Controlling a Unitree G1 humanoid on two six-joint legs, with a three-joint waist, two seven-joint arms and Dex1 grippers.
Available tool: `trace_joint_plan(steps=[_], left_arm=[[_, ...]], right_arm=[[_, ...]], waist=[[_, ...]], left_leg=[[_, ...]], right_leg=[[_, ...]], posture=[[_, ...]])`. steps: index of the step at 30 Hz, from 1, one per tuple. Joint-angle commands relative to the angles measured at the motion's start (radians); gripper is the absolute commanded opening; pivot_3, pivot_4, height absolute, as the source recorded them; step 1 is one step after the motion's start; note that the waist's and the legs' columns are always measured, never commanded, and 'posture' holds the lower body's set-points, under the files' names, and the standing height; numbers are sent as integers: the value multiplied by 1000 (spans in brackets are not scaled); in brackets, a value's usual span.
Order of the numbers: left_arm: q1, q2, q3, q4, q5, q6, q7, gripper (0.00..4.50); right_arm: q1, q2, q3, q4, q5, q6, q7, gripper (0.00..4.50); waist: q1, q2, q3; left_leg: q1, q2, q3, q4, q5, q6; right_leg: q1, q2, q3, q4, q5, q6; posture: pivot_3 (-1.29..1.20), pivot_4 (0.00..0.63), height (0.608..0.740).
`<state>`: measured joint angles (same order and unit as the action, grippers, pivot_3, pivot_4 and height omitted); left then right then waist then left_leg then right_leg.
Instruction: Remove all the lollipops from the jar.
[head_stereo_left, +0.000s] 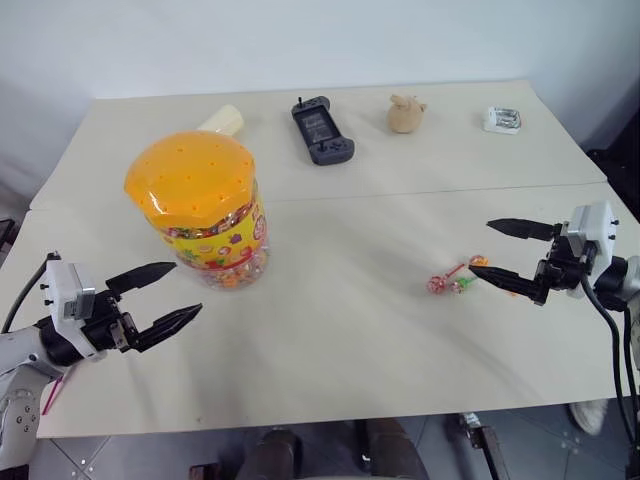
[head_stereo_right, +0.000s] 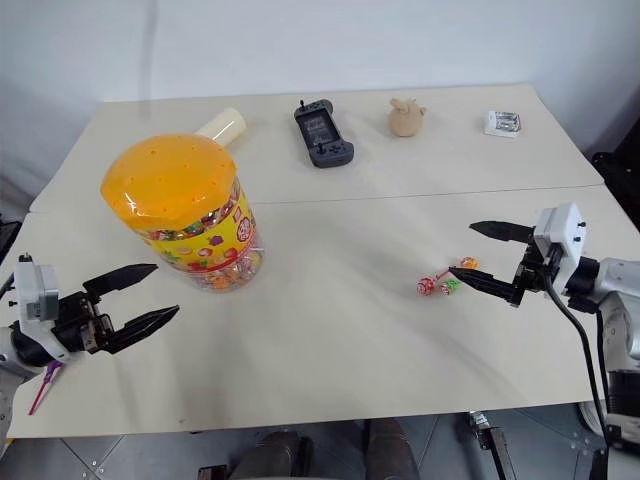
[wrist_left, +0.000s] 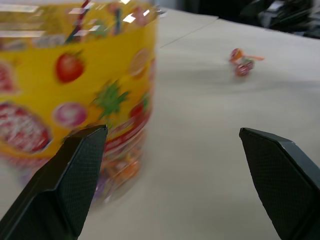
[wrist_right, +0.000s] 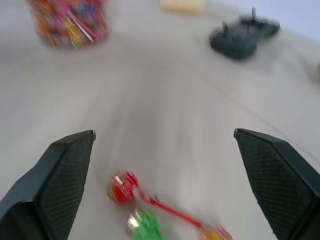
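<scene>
The jar (head_stereo_left: 203, 213) was seen standing on the bench (head_stereo_left: 340, 310) just ahead of the spread, empty left gripper (head_stereo_left: 165, 296), while three lollipops (head_stereo_left: 452, 279) lay by the spread, empty right gripper (head_stereo_left: 505, 254).

Beige table (head_stereo_left: 360, 330); jar (head_stereo_left: 200, 210), lollipops (head_stereo_left: 450, 280), black game controller (head_stereo_left: 322, 130), small figurine (head_stereo_left: 405, 114)

1. Black game controller (head_stereo_left: 322, 131) near the table's (head_stereo_left: 330, 330) far edge, about midway.
2. Tan figurine (head_stereo_left: 405, 113) beside it, toward the far right corner.
3. Small white box (head_stereo_left: 502, 120) nearest that corner.
4. Cream cylinder (head_stereo_left: 222, 121) toward the far left.
</scene>
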<state>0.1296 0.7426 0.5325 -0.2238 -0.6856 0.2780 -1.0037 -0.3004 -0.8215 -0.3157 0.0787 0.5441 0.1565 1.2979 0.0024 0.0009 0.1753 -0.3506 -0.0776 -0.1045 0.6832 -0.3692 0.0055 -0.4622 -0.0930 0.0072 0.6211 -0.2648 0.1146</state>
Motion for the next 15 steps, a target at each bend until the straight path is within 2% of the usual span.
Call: trace_joint_plan(steps=[1,8,15], left_arm=[[9,19,54,54,52,-56,12,4500],[64,-13,89,103,110,-154,27,4500],[159,-77,98,2,132,-174,103,4500]], right_arm=[[44,35,-12,-221,107,12,-5,4479],[122,136,115,-482,100,5,-95,4479],[195,202,165,-433,-30,-141,-142,4479]], waist=[[-1,0,0],[2,-1,-1],[14,-2,-1]], left_leg=[[0,0,0,0,0,0],[0,0,0,0,0,0],[0,-1,0,0,-1,1]], right_leg=[[0,0,0,0,0,0],[0,0,0,0,0,0],[1,-1,0,-1,0,0]], posture=[[0,150,740],[0,150,740],[0,150,740]])
